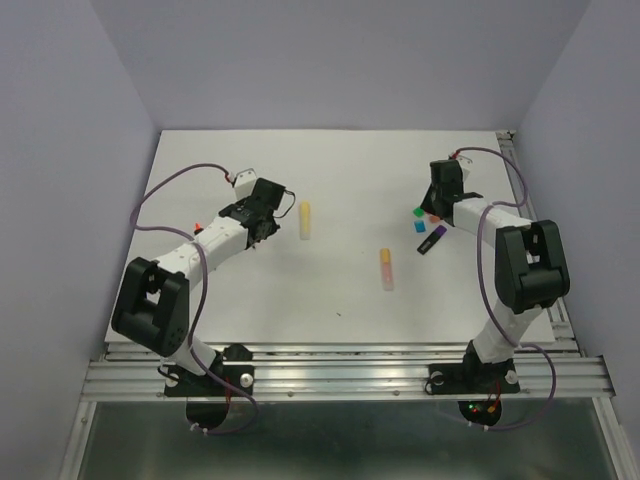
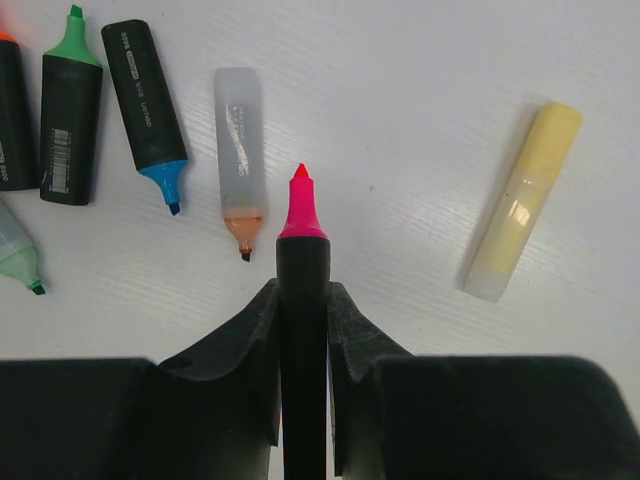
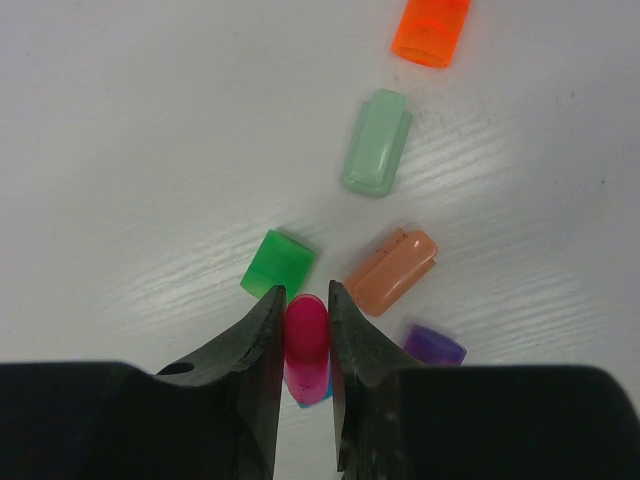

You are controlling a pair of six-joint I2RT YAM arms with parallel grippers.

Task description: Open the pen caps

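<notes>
Uncapping of the pink pen (image 2: pixel 302 215) appears done: left gripper (image 2: pixel 303 292) clamps the pen, right gripper (image 3: pixel 303 297) clamps the pink cap (image 3: pixel 306 332) beside the green cap (image 3: pixel 278 262). Next likely: release both, fetch the yellow pen (image 2: pixel 522 200).

Mint pen (image 2: pixel 15 258) cropped at your left-wrist view's left edge, orange cap (image 3: pixel 432 30) cut by your right-wrist top edge, purple cap (image 3: pixel 436 345) half behind the right gripper (image 3: pixel 305 292)

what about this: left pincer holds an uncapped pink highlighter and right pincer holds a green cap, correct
Not quite: the right wrist view shows the right pincer shut on a pink cap, with the green cap lying free beside it. The left pincer does hold the uncapped pink highlighter.
</notes>
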